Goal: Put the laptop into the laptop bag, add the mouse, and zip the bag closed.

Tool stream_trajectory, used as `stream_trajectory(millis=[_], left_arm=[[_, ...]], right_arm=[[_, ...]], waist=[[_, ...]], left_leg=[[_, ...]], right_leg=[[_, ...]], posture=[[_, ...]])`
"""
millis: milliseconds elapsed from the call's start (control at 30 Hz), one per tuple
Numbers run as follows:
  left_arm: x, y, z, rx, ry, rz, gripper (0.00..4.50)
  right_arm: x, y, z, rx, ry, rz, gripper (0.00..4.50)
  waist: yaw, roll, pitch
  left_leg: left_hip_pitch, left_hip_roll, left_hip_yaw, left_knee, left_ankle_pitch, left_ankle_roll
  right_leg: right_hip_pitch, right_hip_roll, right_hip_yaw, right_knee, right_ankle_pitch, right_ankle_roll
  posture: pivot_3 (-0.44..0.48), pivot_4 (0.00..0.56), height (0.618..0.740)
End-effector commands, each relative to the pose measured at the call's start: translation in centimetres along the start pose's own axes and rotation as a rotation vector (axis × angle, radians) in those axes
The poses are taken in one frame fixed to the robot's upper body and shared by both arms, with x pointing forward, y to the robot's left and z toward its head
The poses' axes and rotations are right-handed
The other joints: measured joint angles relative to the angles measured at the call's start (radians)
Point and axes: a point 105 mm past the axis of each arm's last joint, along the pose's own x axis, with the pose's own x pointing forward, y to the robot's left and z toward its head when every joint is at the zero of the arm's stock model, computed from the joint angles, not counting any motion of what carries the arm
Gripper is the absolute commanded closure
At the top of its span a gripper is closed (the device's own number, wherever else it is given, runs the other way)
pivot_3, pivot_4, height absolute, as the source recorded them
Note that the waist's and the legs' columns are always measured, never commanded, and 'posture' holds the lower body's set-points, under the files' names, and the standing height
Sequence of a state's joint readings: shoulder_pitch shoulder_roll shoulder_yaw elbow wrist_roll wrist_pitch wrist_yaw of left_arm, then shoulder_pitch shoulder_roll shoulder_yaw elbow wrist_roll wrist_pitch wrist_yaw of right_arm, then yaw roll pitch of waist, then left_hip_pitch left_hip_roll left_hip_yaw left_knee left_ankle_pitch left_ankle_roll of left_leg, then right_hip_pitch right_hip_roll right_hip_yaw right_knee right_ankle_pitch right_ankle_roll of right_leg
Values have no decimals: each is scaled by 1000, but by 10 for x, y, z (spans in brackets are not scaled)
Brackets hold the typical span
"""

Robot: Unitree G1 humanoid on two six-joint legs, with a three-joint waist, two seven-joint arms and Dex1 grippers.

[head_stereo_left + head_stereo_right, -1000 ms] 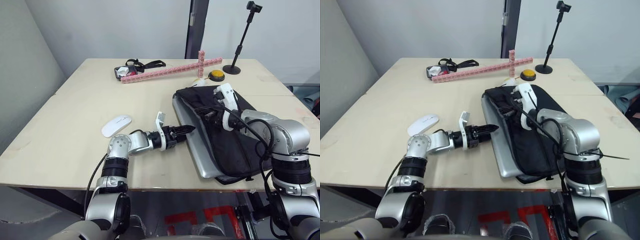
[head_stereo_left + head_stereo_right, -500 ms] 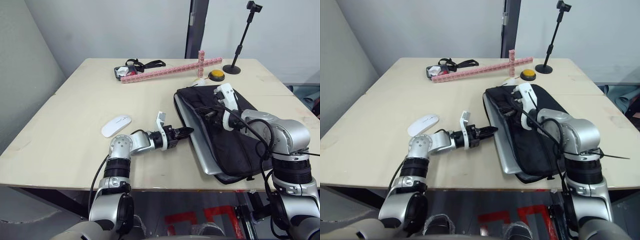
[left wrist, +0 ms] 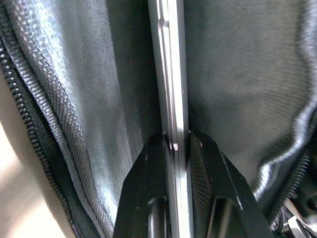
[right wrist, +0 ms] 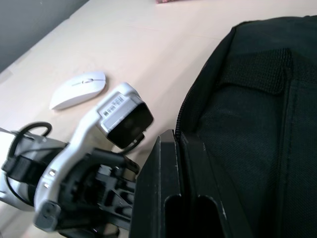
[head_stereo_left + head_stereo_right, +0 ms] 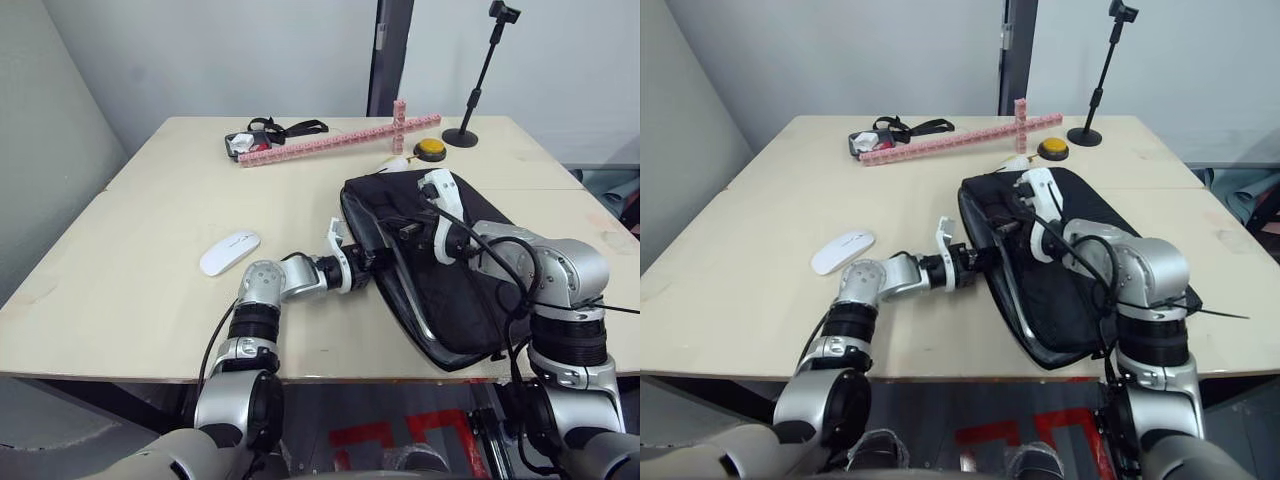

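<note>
A pale wooden table [image 5: 150, 240] stands against a grey wall. On it the large flat black fabric laptop bag [image 5: 450, 270] lies open along its near-left edge, with the slim silver-grey metal laptop [image 3: 173, 74] mostly inside. The left gripper [image 3: 176, 144] pinches the laptop's thin edge; the right gripper [image 4: 181, 144] is clamped on the bag's zippered rim. The laptop looks stiff, smooth and likely slippery, so an edge hold suits it; the bag is limp. The small glossy white oval mouse [image 5: 230, 252] lies well apart to the left.

laptop bag [image 5: 450, 270]: 1 | laptop [image 3: 173, 99]: 1 | mouse [image 5: 229, 252]: 1 | yellow button [image 5: 432, 149]: 1 | camera stand [image 5: 478, 85]: 1
</note>
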State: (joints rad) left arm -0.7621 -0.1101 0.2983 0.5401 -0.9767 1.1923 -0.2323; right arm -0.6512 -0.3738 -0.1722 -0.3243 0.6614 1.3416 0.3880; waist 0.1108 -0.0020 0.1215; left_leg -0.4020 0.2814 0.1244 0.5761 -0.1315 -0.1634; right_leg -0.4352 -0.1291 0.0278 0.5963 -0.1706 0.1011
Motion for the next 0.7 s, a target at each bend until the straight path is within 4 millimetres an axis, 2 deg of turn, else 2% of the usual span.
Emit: stream_trajectory(millis=[33, 233, 567, 633, 700], left_arm=[[25, -35, -12, 59, 69, -129, 4378], [33, -34, -19, 99, 101, -120, 4378], [35, -35, -16, 147, 103, -124, 4378], [31, -35, -13, 161, 100, -125, 3366], [23, -32, -10, 179, 98, -108, 2764]], right_arm=[[-1, 27, 22, -58, -81, 102, 4500], [1, 31, 25, -41, -91, 114, 4500], [2, 25, 21, -35, -87, 80, 4500], [1, 21, 21, -35, -86, 66, 4500], [1, 18, 21, -38, -87, 52, 4500]], waist=[[0, 0, 0], [1, 0, 0], [6, 0, 0], [6, 0, 0], [7, 0, 0]], left_leg=[[0, 0, 0, 0, 0, 0], [0, 0, 0, 0, 0, 0], [0, 0, 0, 0, 0, 0], [0, 0, 0, 0, 0, 0], [0, 0, 0, -1, 0, 0]], right_leg=[[0, 0, 0, 0, 0, 0], [0, 0, 0, 0, 0, 0], [0, 0, 0, 0, 0, 0], [0, 0, 0, 0, 0, 0], [0, 0, 0, 0, 0, 0]], posture=[[0, 150, 740], [0, 150, 740], [0, 150, 740], [0, 150, 740], [0, 150, 740]])
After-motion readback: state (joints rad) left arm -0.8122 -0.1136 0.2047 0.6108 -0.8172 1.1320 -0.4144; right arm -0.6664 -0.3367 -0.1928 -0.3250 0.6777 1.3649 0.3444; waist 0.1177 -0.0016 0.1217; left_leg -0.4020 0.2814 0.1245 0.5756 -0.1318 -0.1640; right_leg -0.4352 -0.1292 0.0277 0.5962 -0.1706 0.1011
